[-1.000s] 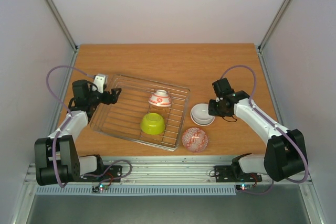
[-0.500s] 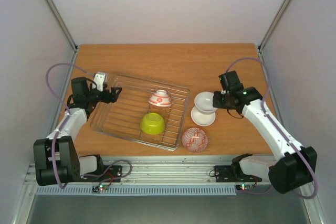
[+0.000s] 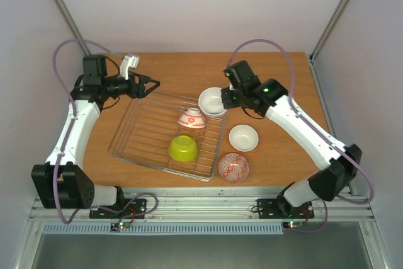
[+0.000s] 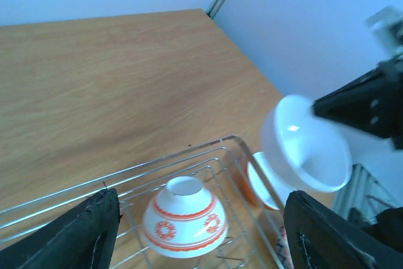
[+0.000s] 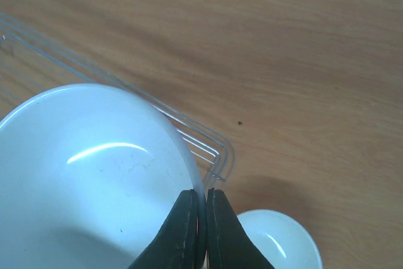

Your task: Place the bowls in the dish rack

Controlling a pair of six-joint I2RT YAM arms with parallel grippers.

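The dish rack (image 3: 135, 131) lies left of centre. In it the white bowl with red pattern (image 3: 191, 118) sits upside down, with the lime green bowl (image 3: 182, 148) nearer. My right gripper (image 3: 225, 96) is shut on the rim of the plain white bowl (image 3: 212, 101), held in the air over the rack's far right corner; the right wrist view shows the pinch (image 5: 201, 218) on the bowl (image 5: 94, 187). The orange bowl (image 3: 243, 137), white inside, and the patterned bowl (image 3: 233, 167) sit on the table right of the rack. My left gripper (image 3: 148, 86) is open and empty above the rack's far left edge.
The left wrist view shows the red-patterned bowl (image 4: 184, 217) between my open fingers, the held white bowl (image 4: 308, 143) and the orange bowl (image 4: 259, 181) behind the rack's rim (image 4: 189, 150). Bare wood table (image 3: 189, 70) lies beyond the rack. Walls close in on both sides.
My right gripper has lifted the white bowl out of the orange bowl and carried it left and farther away, over the rack's corner. My left arm has risen and moved toward the far side.
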